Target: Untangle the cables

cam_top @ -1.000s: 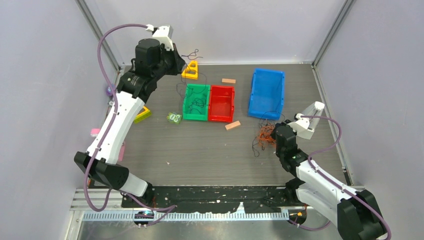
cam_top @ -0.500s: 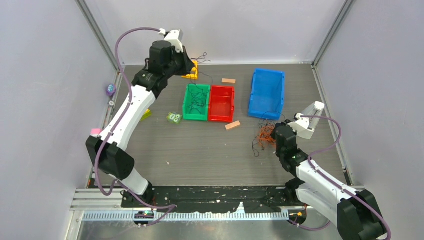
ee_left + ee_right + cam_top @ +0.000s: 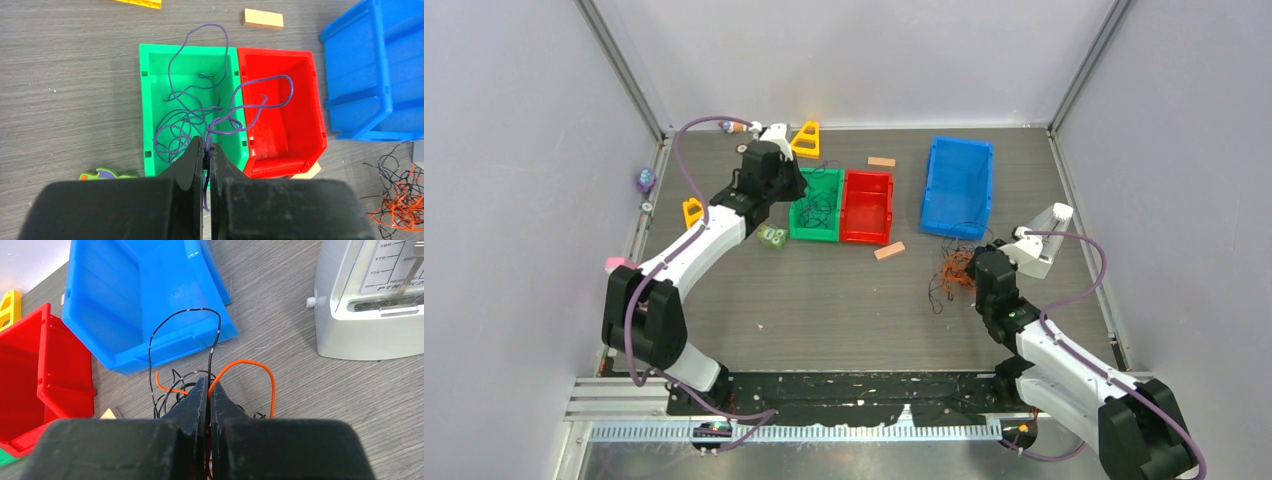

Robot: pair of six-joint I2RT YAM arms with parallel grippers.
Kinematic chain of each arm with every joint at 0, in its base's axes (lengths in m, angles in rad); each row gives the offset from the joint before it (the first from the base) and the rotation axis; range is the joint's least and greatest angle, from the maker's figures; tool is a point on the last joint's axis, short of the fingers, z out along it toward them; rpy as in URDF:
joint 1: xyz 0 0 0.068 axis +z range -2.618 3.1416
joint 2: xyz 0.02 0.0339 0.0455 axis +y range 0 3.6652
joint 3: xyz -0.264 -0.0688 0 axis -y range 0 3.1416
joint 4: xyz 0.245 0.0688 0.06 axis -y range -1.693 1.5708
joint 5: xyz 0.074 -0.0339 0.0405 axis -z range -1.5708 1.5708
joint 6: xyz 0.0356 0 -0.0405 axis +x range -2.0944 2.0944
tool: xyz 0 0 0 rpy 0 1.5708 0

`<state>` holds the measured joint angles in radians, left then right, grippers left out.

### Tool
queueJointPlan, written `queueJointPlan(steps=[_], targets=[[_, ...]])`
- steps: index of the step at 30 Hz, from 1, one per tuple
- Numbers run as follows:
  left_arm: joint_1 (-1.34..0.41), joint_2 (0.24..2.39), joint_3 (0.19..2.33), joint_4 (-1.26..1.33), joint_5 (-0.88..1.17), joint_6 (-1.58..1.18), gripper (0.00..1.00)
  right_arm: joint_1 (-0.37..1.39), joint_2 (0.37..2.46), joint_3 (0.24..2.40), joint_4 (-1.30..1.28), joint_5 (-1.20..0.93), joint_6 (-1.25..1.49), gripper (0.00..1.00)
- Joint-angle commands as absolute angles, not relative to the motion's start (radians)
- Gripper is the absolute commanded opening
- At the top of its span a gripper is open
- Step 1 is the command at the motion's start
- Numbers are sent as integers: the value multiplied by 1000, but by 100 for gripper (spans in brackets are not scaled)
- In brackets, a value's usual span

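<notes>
A thin purple cable (image 3: 227,131) is pinched between the jaws of my left gripper (image 3: 206,145), which is shut on it high above the green bin (image 3: 145,125). Its loops lie in the green bin and hang above it. In the top view, my left gripper (image 3: 799,190) hangs at the green bin's left side. My right gripper (image 3: 208,382) is shut on an orange strand (image 3: 250,361) and a black strand (image 3: 200,309). They rise from the orange and black clump of cables (image 3: 952,272) on the table near the blue bin (image 3: 959,185).
Two wooden blocks (image 3: 882,161) (image 3: 889,251) lie near the red bin (image 3: 867,238). A yellow triangle (image 3: 806,140) stands at the back, a yellow piece (image 3: 692,211) and a green toy (image 3: 772,236) on the left. A white device (image 3: 370,300) stands right of my right gripper.
My left arm has come straight down toward the green bin, still holding the purple cable. The right arm has not moved.
</notes>
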<state>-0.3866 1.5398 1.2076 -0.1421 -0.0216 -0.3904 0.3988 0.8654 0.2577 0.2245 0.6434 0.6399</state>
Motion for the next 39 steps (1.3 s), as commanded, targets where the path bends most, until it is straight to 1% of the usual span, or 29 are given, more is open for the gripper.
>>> queueJointPlan(steps=[1, 8, 12, 22, 28, 35, 39], targets=[[-390, 1478, 1172, -38, -64, -400, 0, 396, 873, 268, 270, 652, 632, 5], [-390, 1454, 1097, -38, -51, -390, 0, 395, 872, 269, 270, 650, 633, 5], [-390, 1493, 1119, -111, -57, -384, 0, 396, 871, 267, 270, 649, 633, 5], [-388, 1814, 1442, -393, -37, -391, 0, 396, 862, 266, 265, 653, 633, 5], [-388, 1975, 1607, -592, -87, -381, 0, 397, 859, 264, 264, 655, 632, 5], [-390, 2180, 1825, -758, -26, -332, 0, 396, 867, 267, 268, 649, 635, 5], [-390, 2263, 1915, -807, -16, -312, 0, 396, 872, 267, 271, 646, 635, 5]])
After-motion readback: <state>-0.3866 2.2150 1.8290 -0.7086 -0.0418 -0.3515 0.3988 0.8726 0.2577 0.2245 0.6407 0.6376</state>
